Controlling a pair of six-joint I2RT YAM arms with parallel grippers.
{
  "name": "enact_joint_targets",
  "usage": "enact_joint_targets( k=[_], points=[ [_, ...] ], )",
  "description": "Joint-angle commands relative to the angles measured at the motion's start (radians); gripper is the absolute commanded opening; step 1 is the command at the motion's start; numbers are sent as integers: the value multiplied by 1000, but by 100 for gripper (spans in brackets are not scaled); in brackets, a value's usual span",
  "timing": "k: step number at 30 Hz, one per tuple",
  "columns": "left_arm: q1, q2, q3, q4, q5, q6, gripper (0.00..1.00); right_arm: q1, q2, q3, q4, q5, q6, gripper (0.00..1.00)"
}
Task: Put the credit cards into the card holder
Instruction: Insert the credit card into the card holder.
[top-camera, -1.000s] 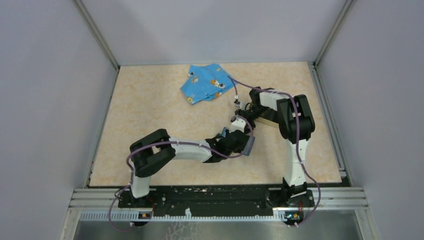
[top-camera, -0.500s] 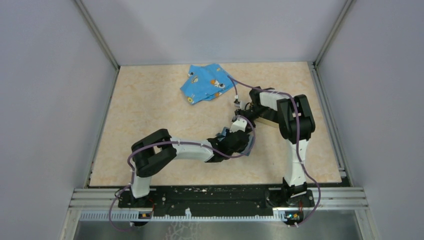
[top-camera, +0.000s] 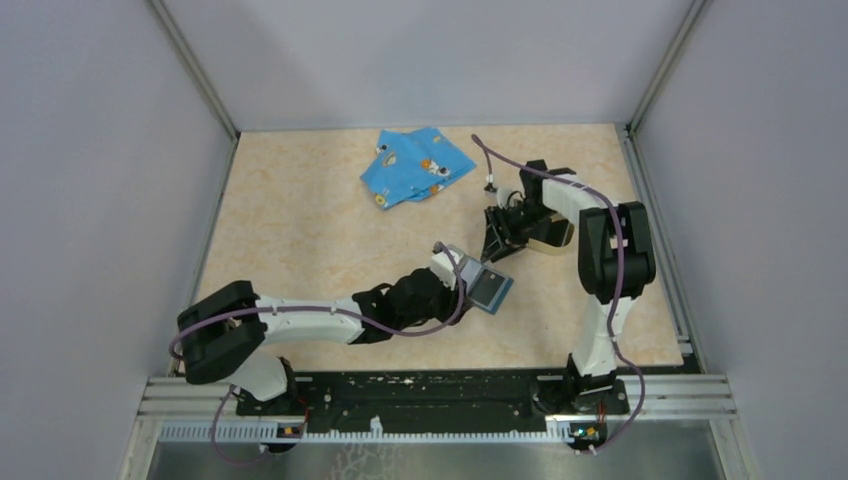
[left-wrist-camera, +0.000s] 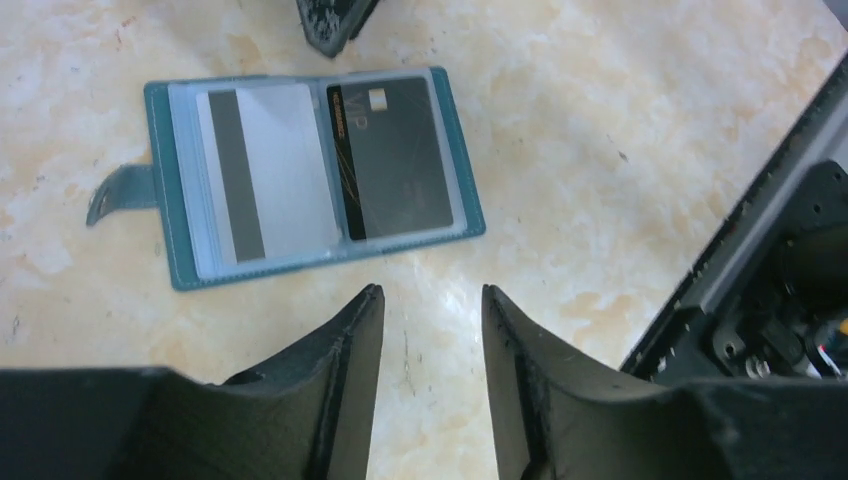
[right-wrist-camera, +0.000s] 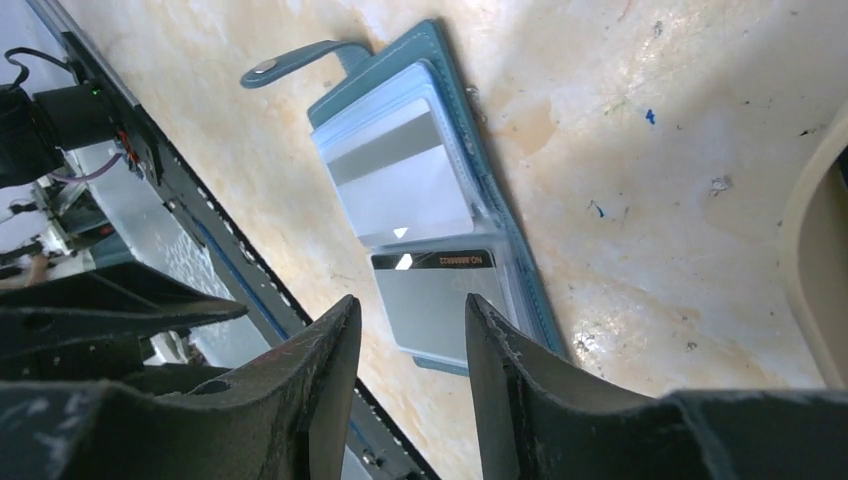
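Observation:
The teal card holder (left-wrist-camera: 310, 170) lies open and flat on the table, its snap strap out to one side. One black credit card (left-wrist-camera: 395, 155) sits in a clear pocket. A second card (left-wrist-camera: 255, 170), pale with a dark stripe, fills the other pocket. My left gripper (left-wrist-camera: 432, 295) is open just short of the holder's near edge, with only bare table between its fingers. My right gripper (right-wrist-camera: 410, 305) is open above the holder (right-wrist-camera: 430, 200), apart from it. From above, the holder (top-camera: 490, 289) lies between the left gripper (top-camera: 462, 270) and the right gripper (top-camera: 496, 248).
A bright blue cartoon-print cloth (top-camera: 415, 165) lies at the back of the table. A tan oval tray (top-camera: 550, 238) sits under the right arm, and its rim (right-wrist-camera: 815, 260) shows at the right edge of the right wrist view. The black base rail (top-camera: 430, 385) runs along the near edge.
The left gripper has opened and drawn back toward the near left, its arm stretching out low. The right arm has swung back and to the right. The card holder now lies uncovered.

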Motion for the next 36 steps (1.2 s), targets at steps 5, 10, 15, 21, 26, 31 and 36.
enact_joint_targets(
  k=[5,10,15,21,26,31,36],
  points=[
    [52,-197,-222,112,63,-17,62,-18,-184,-29,16,-55,-110,44],
    [147,-320,-321,138,94,-46,79,-18,-324,-61,49,-74,-196,43],
    [268,-417,-402,170,160,-79,92,-15,-534,-123,145,-139,-303,41],
    [330,-446,-456,215,181,-90,99,-10,-788,-359,461,-339,-421,41],
    [370,-394,-456,244,246,-115,99,28,-827,-486,613,-455,-401,37],
    [398,-348,-438,264,336,-121,99,28,-808,-502,517,-369,-509,36],
    [412,-304,-412,254,357,-117,98,41,-804,-511,478,-262,-604,35]
  ],
)
